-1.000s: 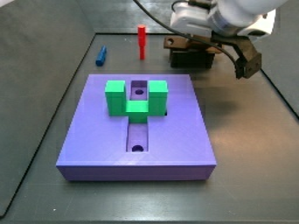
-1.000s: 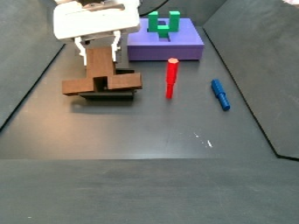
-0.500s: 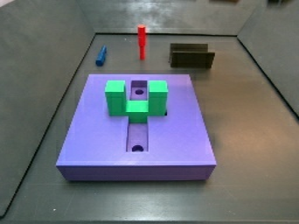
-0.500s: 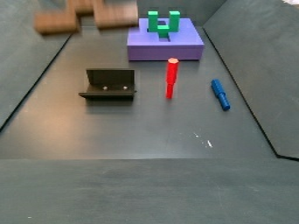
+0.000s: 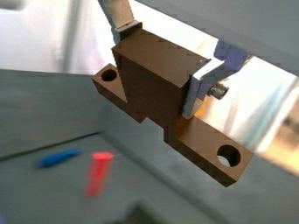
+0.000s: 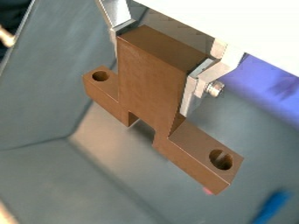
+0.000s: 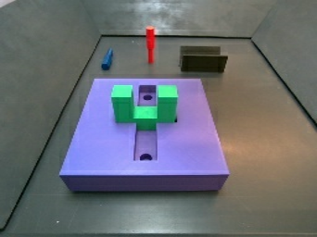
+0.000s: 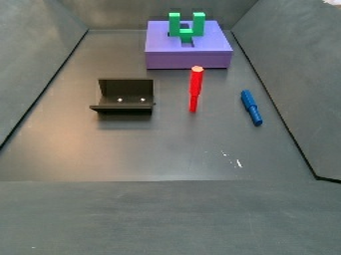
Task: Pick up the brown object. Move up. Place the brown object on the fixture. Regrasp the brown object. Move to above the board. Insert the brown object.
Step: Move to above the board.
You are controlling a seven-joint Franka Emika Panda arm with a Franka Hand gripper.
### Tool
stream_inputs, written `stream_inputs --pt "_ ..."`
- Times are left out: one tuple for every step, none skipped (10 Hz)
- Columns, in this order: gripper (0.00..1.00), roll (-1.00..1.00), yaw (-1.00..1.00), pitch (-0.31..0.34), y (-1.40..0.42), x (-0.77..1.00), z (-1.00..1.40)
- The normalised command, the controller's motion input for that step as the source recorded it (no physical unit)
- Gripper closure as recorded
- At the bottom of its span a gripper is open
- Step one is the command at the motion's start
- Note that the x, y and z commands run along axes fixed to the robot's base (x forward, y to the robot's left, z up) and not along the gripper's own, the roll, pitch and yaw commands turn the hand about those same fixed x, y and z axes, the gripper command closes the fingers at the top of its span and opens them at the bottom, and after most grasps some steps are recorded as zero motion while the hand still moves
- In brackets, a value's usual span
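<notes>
One gripper (image 5: pixel 162 66): mine, seen in both wrist views only, out of both side views.
Grip state: my silver fingers (image 6: pixel 201 77) are clamped on the brown object (image 5: pixel 176 109), held above the floor.
Brown object: T-shaped, a hole at each end.
Fixture (image 7: pixel 203 59): empty, near the red peg (image 7: pixel 150 42).
Board (image 7: pixel 146 139): carries the green block (image 7: pixel 144 103).
Blue peg (image 8: pixel 250 107): lying flat beside the red peg.

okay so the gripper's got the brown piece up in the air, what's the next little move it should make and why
Probably travel sideways to above the board, staying high. Both wrist views show the gripper with its jaws closed on the brown object, held clear of the floor, and both side views show the fixture empty, with the gripper out of frame. The board's slot is unfilled.
</notes>
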Motion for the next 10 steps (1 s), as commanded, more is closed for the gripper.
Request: stream_inputs --pt "1.00 -1.00 0.14 -0.083 -1.40 -1.20 0.18" --pt "1.00 -1.00 0.13 -0.100 -1.40 -1.20 0.19" --pt "1.00 -1.00 0.13 -0.131 -1.40 -1.23 0.18" --pt "1.00 -1.00 0.12 -0.156 -0.73 -0.68 0.08" --pt "1.00 -1.00 0.11 -0.165 -0.25 -0.29 0.02" --pt "1.00 -1.00 0.07 -0.149 -0.13 -0.16 0.01" --pt "1.00 -0.88 0.06 -0.136 -0.10 -0.13 0.02" --pt "1.00 -0.55 0.03 -0.106 -0.05 -0.09 0.00" --pt "1.00 -0.31 0.01 -0.073 -0.01 -0.06 0.00" --pt "1.00 -0.20 0.00 -0.051 0.00 -0.04 0.00"
